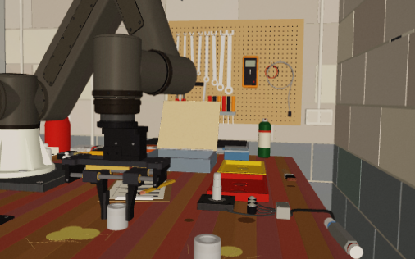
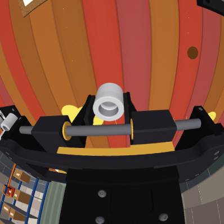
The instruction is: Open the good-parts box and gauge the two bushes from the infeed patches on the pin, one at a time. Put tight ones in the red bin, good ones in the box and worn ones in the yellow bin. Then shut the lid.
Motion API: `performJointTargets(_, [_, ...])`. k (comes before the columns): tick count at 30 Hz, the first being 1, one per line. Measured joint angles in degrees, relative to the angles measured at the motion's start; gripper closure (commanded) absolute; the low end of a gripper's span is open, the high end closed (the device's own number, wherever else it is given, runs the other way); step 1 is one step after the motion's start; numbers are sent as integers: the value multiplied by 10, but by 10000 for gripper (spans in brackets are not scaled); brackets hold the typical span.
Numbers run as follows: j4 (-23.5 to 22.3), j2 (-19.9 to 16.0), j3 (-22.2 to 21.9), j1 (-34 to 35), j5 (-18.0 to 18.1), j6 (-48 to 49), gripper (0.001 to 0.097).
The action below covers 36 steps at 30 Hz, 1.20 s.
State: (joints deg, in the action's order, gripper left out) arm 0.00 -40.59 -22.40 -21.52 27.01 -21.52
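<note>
At the near left of the bench a white bush (image 1: 117,216) (image 2: 109,102) stands upright on the striped wood next to a yellow infeed patch (image 1: 73,234). A second white bush (image 1: 207,246) stands at the front edge beside another yellow patch (image 1: 231,251). The gauge pin (image 1: 216,186) rises from its black base right of centre. Behind it sit the yellow bin (image 1: 242,166) and the red bin (image 1: 242,185), and the grey good-parts box (image 1: 188,159) has its tan lid (image 1: 189,125) raised. My gripper (image 1: 116,209) (image 2: 109,108) is down over the left bush and has closed on it.
A pegboard (image 1: 242,69) with wrenches and a meter hangs on the back wall, with a green-and-white can (image 1: 264,138) below it. A clipboard with a pencil (image 1: 141,190) lies behind my gripper. A small switch box (image 1: 282,210) with a cable and a cylinder (image 1: 343,237) lie at the right.
</note>
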Motion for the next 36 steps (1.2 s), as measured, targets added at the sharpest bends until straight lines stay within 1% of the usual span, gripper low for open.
performJointTargets(5, [0, 1, 0, 0, 1, 0, 933])
performJointTargets(15, [0, 18, 4, 0, 21, 0, 933])
performJointTargets(25, [0, 23, 5, 0, 28, 0, 933])
performJointTargets(30, [0, 42, 10, 0, 52, 0, 933])
performJointTargets(36, [0, 77, 23, 0, 99, 0, 933])
